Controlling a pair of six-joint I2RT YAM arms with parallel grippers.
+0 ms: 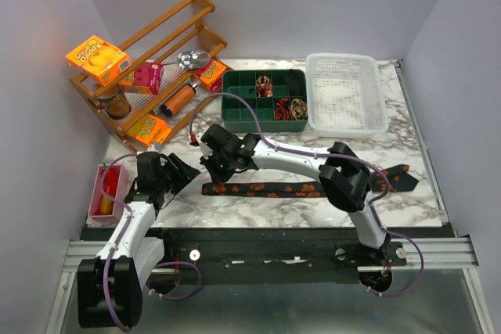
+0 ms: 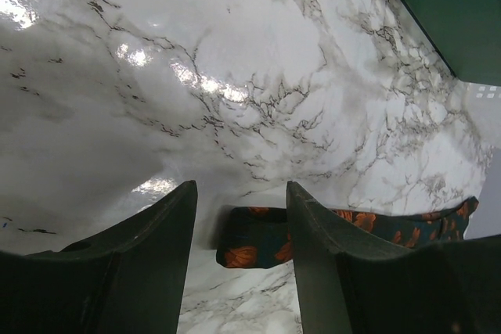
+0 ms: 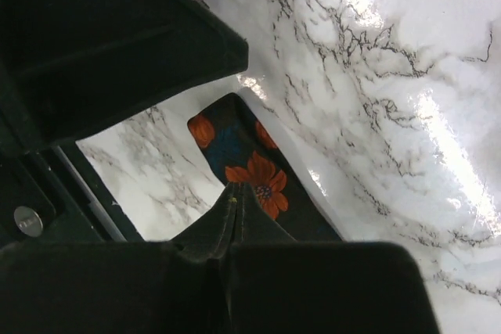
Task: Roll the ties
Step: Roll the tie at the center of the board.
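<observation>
The tie (image 1: 297,188) is lying flat and unrolled along the near part of the marble table (image 1: 258,213), running from right to left just ahead of the arm bases. The right arm is reaching across over it toward its left end. In the right wrist view, the right tool (image 3: 233,193) is closed, its fingers pressed together with the tips resting on an orange flower close to that end of the tie. I cannot tell whether any fabric is caught between them.

The left tool (image 2: 241,189) is hanging just beside the same end with its jaws apart and nothing between them. In its wrist view the tie's end is showing past the gap between the fingers, flat on the table.

At the left edge a pink container (image 1: 100,185) is sitting with something red and yellow in it.

Farther back, a green divided tray (image 1: 258,127) is holding small rolled ties (image 1: 296,105) in some of its compartments. A white basket (image 1: 348,129) is standing just to its right. A wooden rack (image 1: 168,25) with orange snack packets (image 1: 98,59) is standing at the far left.
</observation>
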